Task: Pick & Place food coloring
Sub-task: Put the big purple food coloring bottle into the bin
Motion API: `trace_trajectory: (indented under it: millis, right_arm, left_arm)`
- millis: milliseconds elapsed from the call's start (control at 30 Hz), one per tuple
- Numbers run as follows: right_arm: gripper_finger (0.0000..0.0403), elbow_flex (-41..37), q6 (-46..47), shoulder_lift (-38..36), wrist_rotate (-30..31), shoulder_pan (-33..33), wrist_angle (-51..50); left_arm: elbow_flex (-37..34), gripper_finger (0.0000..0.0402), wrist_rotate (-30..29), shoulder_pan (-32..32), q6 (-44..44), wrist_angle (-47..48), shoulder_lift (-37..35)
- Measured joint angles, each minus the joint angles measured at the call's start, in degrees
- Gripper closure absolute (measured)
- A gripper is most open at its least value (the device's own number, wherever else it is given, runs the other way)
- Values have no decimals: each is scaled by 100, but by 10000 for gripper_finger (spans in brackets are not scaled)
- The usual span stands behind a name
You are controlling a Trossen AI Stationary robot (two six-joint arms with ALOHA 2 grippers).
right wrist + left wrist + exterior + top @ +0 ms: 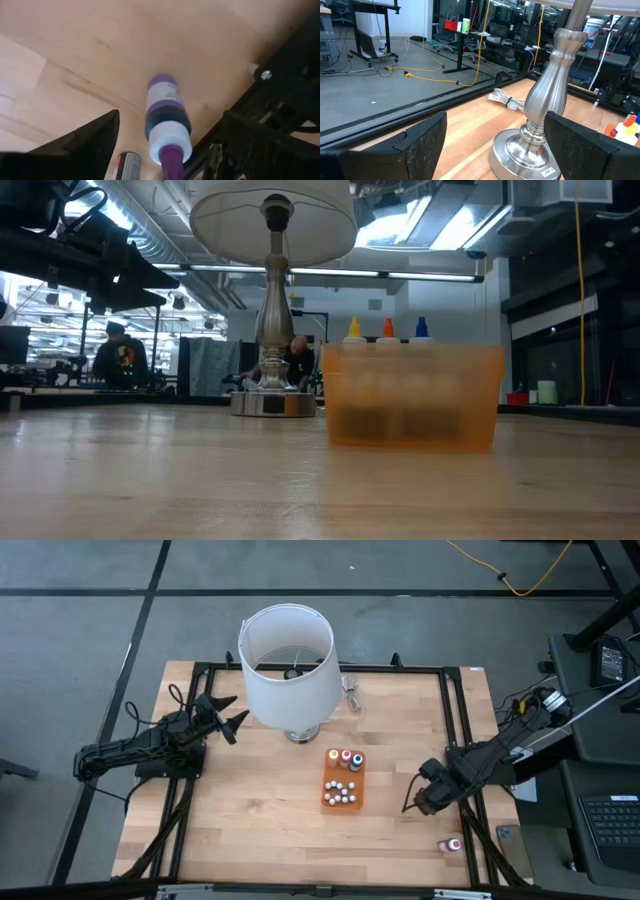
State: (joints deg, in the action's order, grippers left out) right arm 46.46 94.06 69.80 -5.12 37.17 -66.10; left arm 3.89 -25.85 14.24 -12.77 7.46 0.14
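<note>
The food coloring bottles stand in a deep orange bin [343, 781] at the table's middle. In the low view their yellow, orange and blue tips rise above the bin [413, 408]. My right gripper [413, 803] is right of the bin, open. In the right wrist view a purple bottle [167, 121] shows on the wood between its wide-spread fingers [167, 150], touching neither, with a second bottle [129, 165] beside it. Another small bottle [452, 844] lies near the right near corner. My left gripper [228, 716] waits open at the left, beside the lamp.
A lamp with a big white shade [290, 662] and a silver base [532, 145] stands at the table's far middle, with a bundled cord [352, 692] right of it. Black frame rails [465, 755] run along the table's edges. Bare wood lies left of the bin.
</note>
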Motion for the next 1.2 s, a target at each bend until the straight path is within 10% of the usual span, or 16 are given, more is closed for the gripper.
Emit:
trace_trajectory:
  millis: [333,1000,1200]
  right_arm:
    - [61,-165,119,0,-103,212,413]
    - [271,-126,19,-4,-519,210,449]
    - [280,266,-447,83,-227,186,139]
  left_arm:
    - [1,79,1,0,1,-1,0]
    - [0,79,1,0,-1,-1,0]
    - [-1,80,1,0,2,1,0]
